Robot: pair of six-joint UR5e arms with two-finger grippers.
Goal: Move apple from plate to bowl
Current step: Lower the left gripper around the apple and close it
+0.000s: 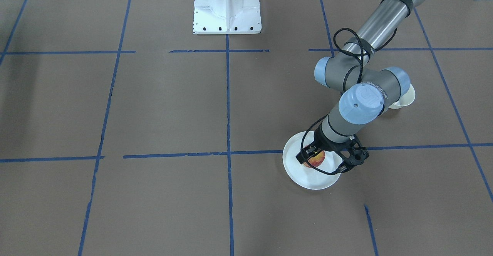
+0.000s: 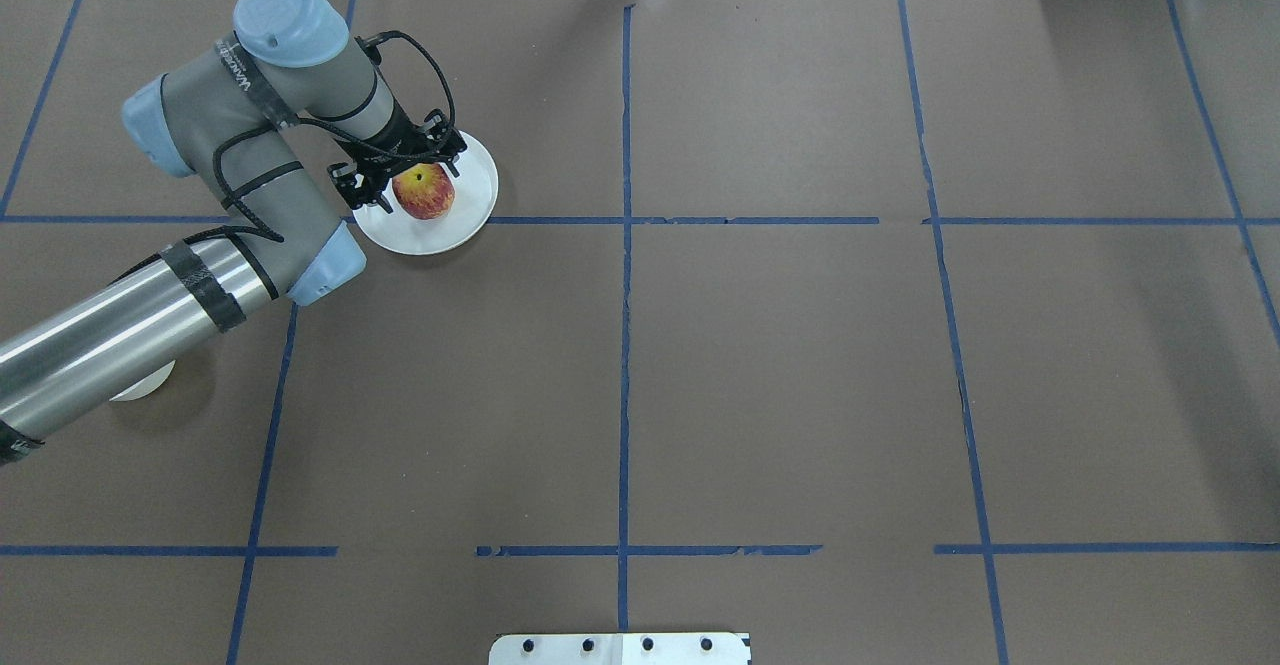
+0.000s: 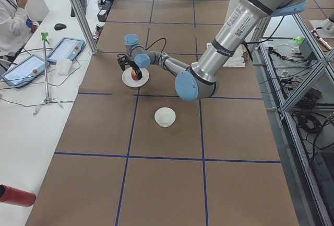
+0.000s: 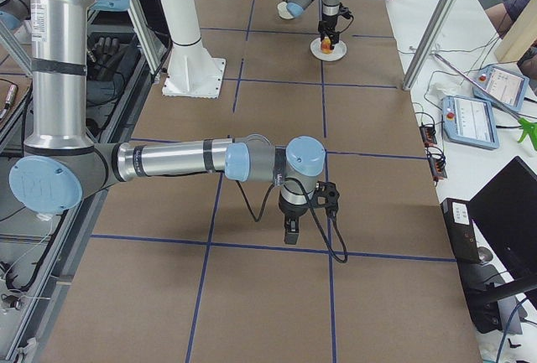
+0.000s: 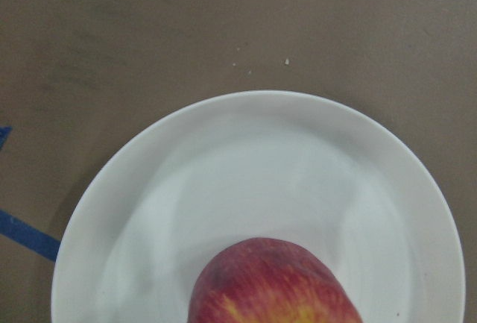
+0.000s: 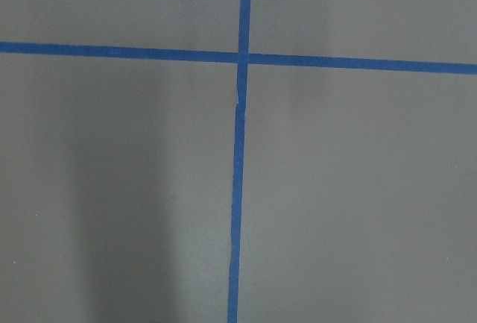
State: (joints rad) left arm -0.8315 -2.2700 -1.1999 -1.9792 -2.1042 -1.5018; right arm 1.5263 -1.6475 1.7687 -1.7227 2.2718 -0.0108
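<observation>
Left gripper (image 2: 405, 173), pointed down from a bent wrist, straddled the apple (image 2: 424, 193) on the plate (image 2: 470, 220) near the table's far left corner; it was open, not gripping it. Only the left side view showed the bowl (image 3: 165, 116) whole. Right gripper (image 4: 290, 233): open and empty, above the table.

I log a brown table (image 2: 800, 365) gridded with blue tape (image 2: 625, 345). Directly on it: plate (image 2: 472, 209), bowl (image 3: 165, 123), set apart, and a white pedestal (image 1: 227, 7).

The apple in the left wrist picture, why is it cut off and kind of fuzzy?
Left wrist view: the apple lies very near the lens, so the bottom edge crops it and it looks a little soft. Overhead view: it shows nearly whole and crisp on the plate.
</observation>
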